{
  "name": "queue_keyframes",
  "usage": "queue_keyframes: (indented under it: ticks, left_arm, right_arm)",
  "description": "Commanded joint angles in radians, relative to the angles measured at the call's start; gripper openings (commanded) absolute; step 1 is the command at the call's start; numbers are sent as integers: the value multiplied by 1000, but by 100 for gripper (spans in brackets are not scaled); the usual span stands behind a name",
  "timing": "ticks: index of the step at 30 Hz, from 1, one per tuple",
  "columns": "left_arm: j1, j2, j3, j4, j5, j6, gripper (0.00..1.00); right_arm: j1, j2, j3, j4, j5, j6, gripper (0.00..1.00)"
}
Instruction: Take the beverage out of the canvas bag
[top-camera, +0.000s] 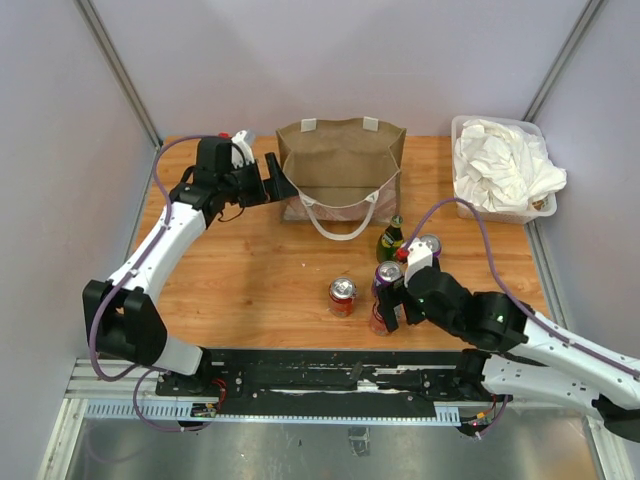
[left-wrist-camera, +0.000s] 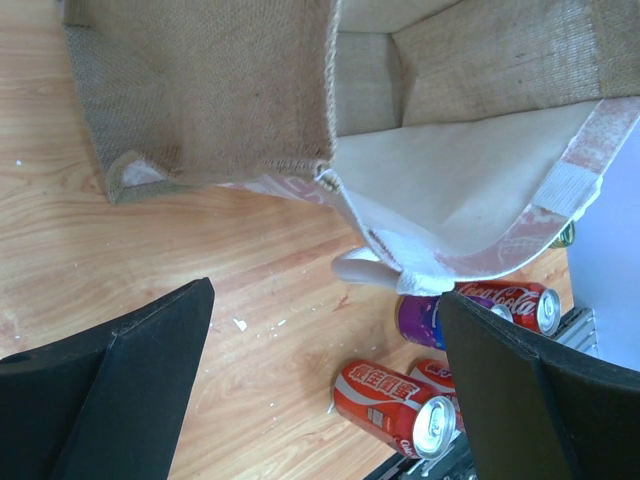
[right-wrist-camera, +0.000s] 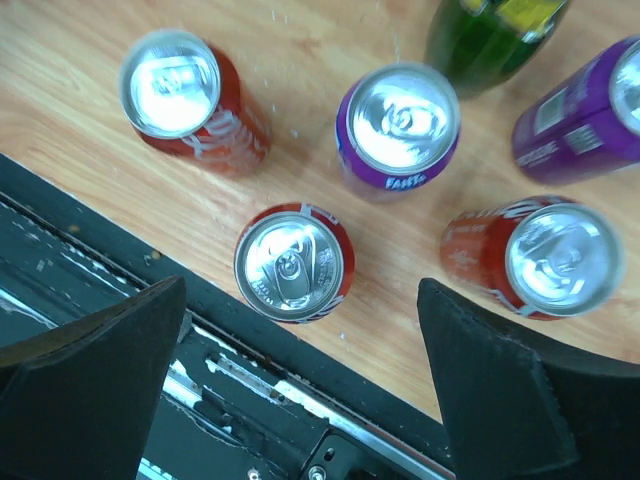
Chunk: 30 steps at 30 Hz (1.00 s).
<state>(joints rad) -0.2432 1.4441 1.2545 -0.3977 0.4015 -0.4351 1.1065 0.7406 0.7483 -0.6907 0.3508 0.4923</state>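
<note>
The canvas bag (top-camera: 340, 170) stands open at the back middle of the table, and its inside shows only brown fabric. In the left wrist view its side wall (left-wrist-camera: 210, 100) fills the top. My left gripper (top-camera: 283, 180) is open and empty beside the bag's left wall (left-wrist-camera: 325, 295). Several beverages stand in front of the bag: a red can (top-camera: 343, 296), a purple can (top-camera: 388, 275), a second purple can (top-camera: 428, 246) and a green bottle (top-camera: 390, 240). My right gripper (top-camera: 385, 308) is open above another red can (right-wrist-camera: 294, 265), not touching it (right-wrist-camera: 300, 300).
A clear bin of white cloth (top-camera: 500, 170) stands at the back right. The bag's white handle (top-camera: 340, 225) hangs over the table in front. The black rail (top-camera: 330, 375) runs along the near edge, close under the right gripper.
</note>
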Motion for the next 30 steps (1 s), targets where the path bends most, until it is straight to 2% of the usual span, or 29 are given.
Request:
queue_keyframes:
  ticks: [1, 7, 13, 16, 19, 24, 30]
  left_arm:
    - [8, -37, 40, 23, 20, -7, 100]
    - [8, -75, 9, 38, 10, -3, 100]
    - [8, -134, -39, 52, -5, 21, 100]
    - [8, -161, -58, 39, -43, 37, 100]
    - [9, -203, -94, 56, -54, 57, 100]
    - [8, -262, -117, 46, -154, 65, 100]
    - [8, -290, -110, 9, -194, 96, 100]
  right_arm:
    - [19, -22, 132, -153, 80, -30, 99]
    - [19, -4, 246, -168, 216, -39, 99]
    - [0, 23, 381, -216, 489, -19, 99]
    - [-62, 17, 428, -225, 581, -36, 99]
    - [-226, 10, 460, -210, 567, -86, 98]
    - [-610, 68, 478, -116, 323, -258, 99]
    - [-1001, 190, 519, -81, 127, -284, 98]
